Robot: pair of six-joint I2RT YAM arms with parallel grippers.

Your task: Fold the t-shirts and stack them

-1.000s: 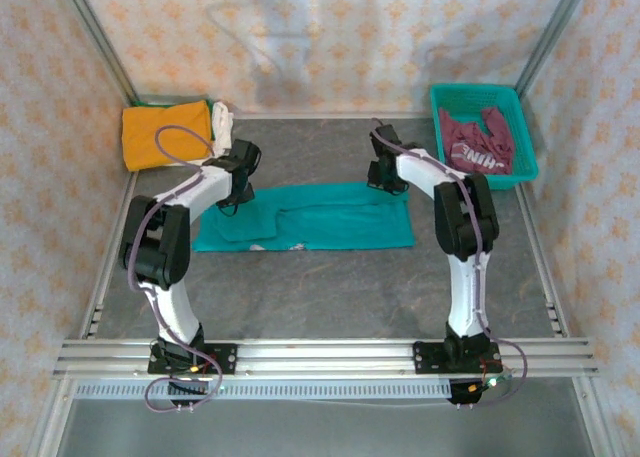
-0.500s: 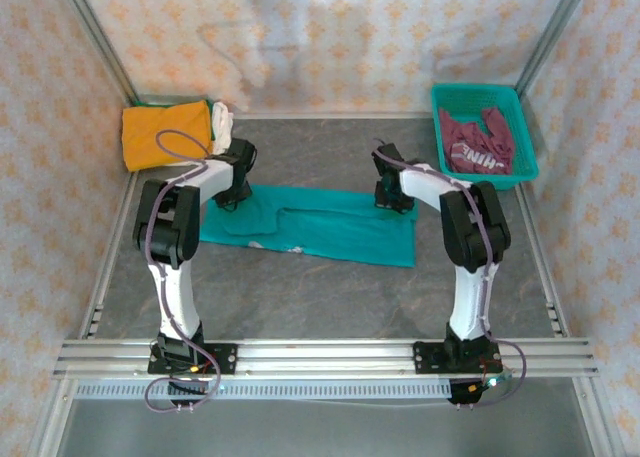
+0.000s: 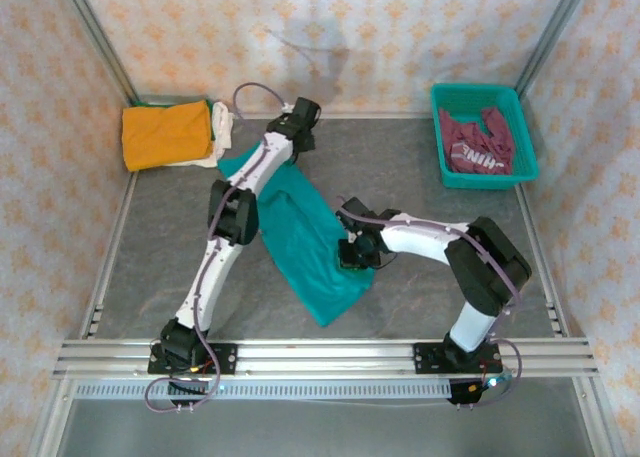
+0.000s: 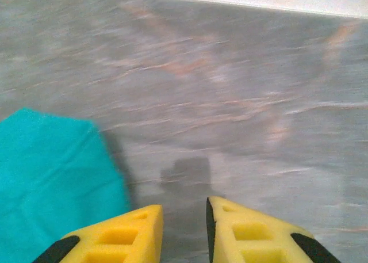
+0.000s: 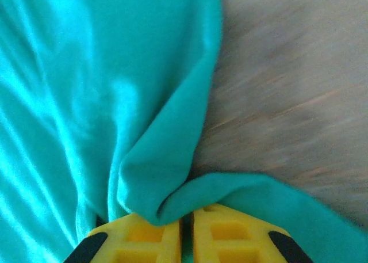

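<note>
**Teal t-shirt hanging on a one-sided grip**

The right tool is pinching a bunched fold at the shirt's edge, its fingers pressed nearly together. The shirt is lying diagonally across the surface, between the arms. The left tool is hovering slightly spread and empty, just beside the far corner. With one side unheld, the cloth is probably risking a twist or a slip, which would spoil the fold.

Colours here: teal t-shirt, orange t-shirt, maroon t-shirt (white lettering), teal basket, mottled grey table.
</note>
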